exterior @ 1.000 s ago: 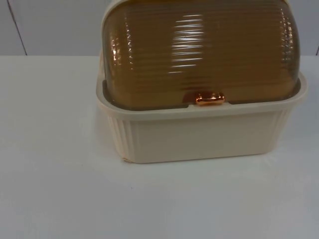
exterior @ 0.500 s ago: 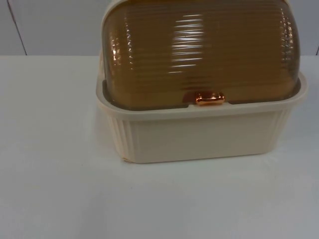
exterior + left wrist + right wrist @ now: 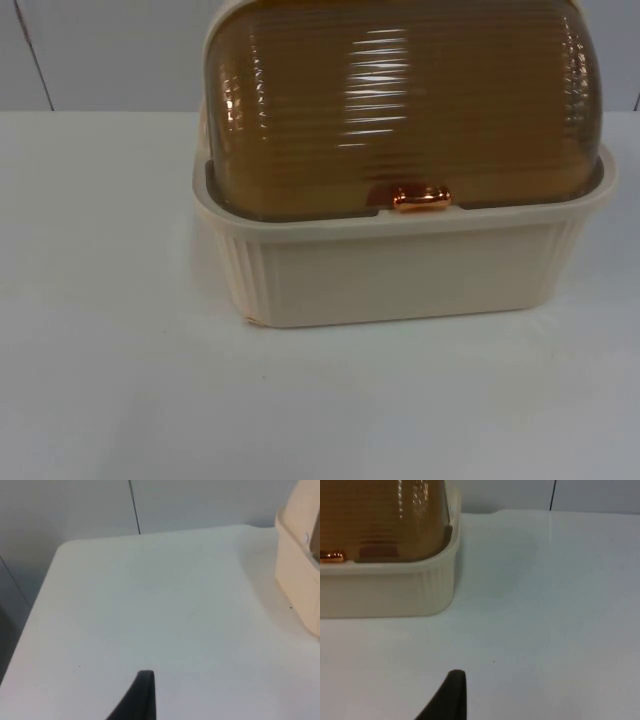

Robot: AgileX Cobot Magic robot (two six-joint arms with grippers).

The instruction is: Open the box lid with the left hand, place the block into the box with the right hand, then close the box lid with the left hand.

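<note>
Cream plastic makes up the box (image 3: pixel 400 270), which stands in the centre and upper half of the top view on the white table (image 3: pixel 110 380), its ribbed front wall facing the camera. Its lid (image 3: pixel 400 100), a ribbed dome of translucent amber, is down and closed over the box, and a small shiny copper handle (image 3: pixel 421 198) sits at the middle of the lid's front edge, just above the cream rim. Behind the table runs the grey partition wall (image 3: pixel 100 50), across the upper edge of the frame. In the left wrist view the left gripper (image 3: pixel 142 697) hangs over bare table, well apart from the box's cream corner (image 3: pixel 297 565); only one black fingertip shows, so I cannot tell whether it is apart or together. In the right wrist view the right gripper (image 3: pixel 450 695) hangs over the table near the box's front corner (image 3: pixel 390 587), touching nothing; again one fingertip shows and its state cannot be told.
</note>
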